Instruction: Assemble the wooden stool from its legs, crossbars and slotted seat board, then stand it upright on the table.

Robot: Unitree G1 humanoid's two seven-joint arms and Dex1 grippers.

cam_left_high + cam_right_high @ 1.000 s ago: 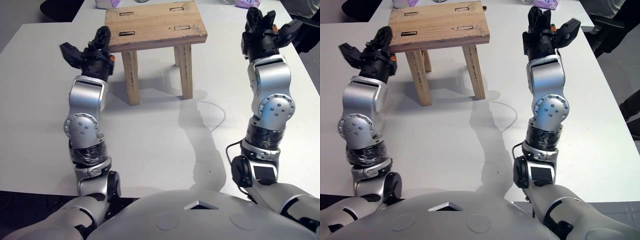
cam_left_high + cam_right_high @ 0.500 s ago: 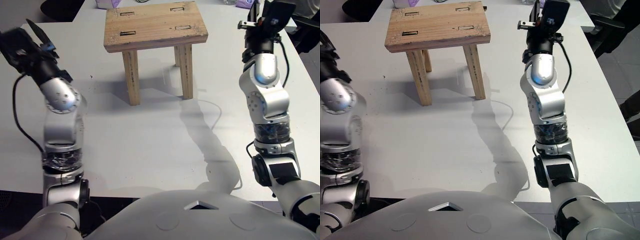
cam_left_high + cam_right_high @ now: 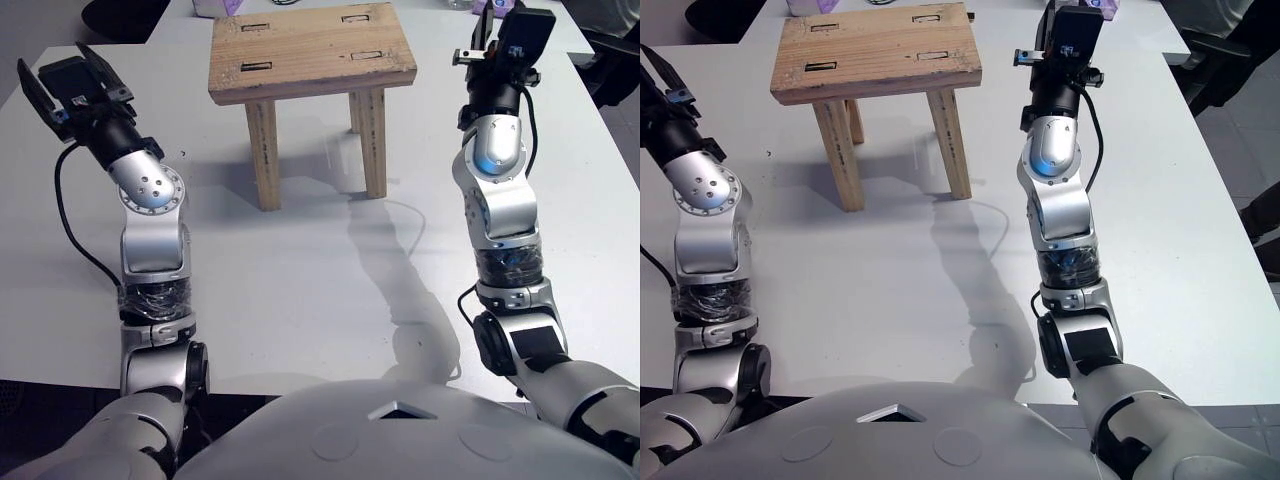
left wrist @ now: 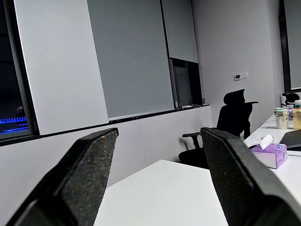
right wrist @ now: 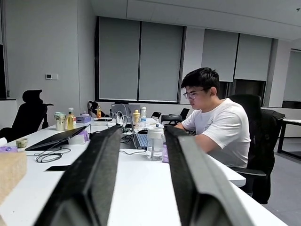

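My left gripper (image 4: 160,139) gapes wide, my right gripper (image 5: 143,134) narrower, both empty; between them the stool (image 3: 310,50) stands upright on the table (image 3: 300,290).

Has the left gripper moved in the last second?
Yes. The left gripper has swung out to the robot's left, away from the stool. It was beside the stool's left edge; now bare table lies between them.
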